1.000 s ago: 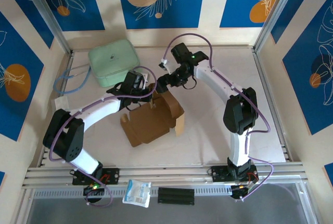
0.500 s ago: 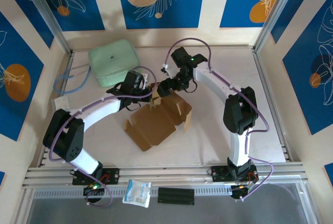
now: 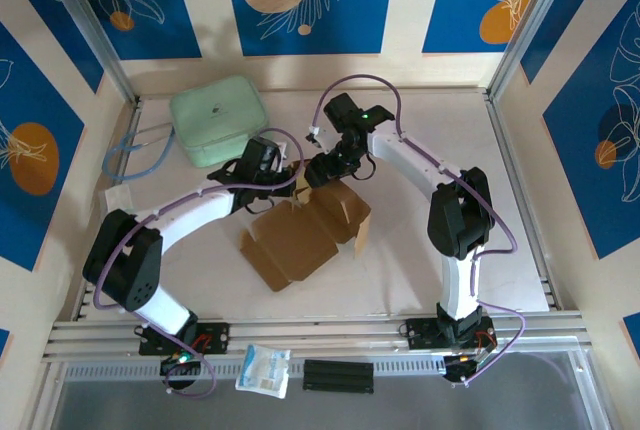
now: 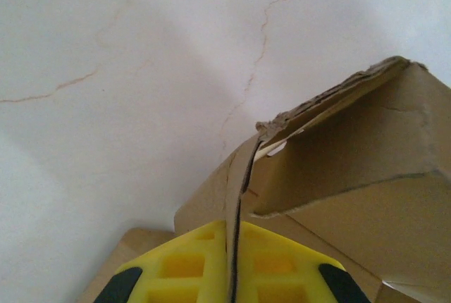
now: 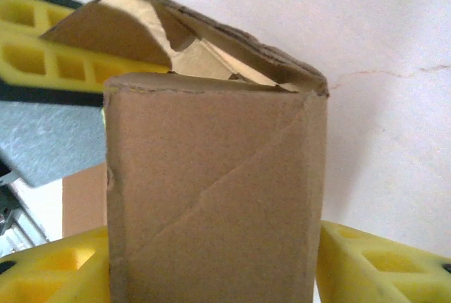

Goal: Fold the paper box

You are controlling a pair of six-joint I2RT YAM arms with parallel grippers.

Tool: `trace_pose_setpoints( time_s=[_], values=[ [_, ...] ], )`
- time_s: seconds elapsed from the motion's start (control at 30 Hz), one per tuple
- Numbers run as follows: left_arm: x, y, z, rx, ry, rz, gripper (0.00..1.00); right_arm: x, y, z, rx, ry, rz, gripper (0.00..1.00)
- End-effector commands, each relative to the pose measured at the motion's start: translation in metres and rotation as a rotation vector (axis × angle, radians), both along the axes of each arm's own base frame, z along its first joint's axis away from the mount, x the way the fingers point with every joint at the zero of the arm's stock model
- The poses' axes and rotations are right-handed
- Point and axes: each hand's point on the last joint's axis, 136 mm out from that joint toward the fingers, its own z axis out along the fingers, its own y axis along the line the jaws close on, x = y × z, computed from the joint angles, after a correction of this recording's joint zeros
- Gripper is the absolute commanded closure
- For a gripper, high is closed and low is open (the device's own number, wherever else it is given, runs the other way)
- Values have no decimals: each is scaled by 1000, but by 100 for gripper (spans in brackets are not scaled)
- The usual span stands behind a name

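Note:
The paper box [image 3: 305, 235] is brown kraft cardboard, partly folded, lying mid-table with flaps raised at its far edge. My left gripper [image 3: 283, 182] holds that far edge from the left. In the left wrist view its yellow fingers [image 4: 176, 268] are shut on a thin upright flap of the paper box [image 4: 352, 176]. My right gripper [image 3: 318, 172] comes in from the far right. In the right wrist view a folded cardboard panel [image 5: 215, 197] fills the gap, and both yellow fingers [image 5: 373, 261] stand at its sides. The left gripper's yellow finger [image 5: 42, 56] shows behind that panel.
A mint-green pouch [image 3: 217, 118] lies at the back left, with a blue cable [image 3: 135, 160] beside it. A white packet [image 3: 265, 368] and a black strip [image 3: 338, 375] lie on the front rail. Metal frame rails border the table.
The box has swung and slid a little to the right. My right gripper's fingers are closing in from wide open on either side of the folded panel. The left gripper has stayed shut on its flap.

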Motion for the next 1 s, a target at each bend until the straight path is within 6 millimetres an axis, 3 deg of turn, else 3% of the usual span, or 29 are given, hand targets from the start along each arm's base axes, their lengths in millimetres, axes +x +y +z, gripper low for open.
trace_pose_setpoints(
  time_s=[0.0,0.1,0.23,0.37,0.47,0.8,0.97],
  values=[
    [1,-20,19,-86,-17,-7,98,-1,1,14,-10,-56,14,38],
    [-2,-23,21,-95,-18,-3,96,-1,2,15,-9,-62,15,39],
    [-11,-26,15,-133,-6,1,84,0,2,16,-2,-71,17,41],
    [-19,-35,8,-203,18,-26,79,-1,3,14,2,-73,22,41],
    [-25,-42,15,-243,-2,-85,70,-3,1,13,-7,-79,43,42],
    [-44,6,78,-110,-288,-152,38,-11,-8,11,-43,-125,122,44],
    [-60,34,113,89,-502,-258,21,-12,-10,11,-38,-137,160,45]
  ],
)
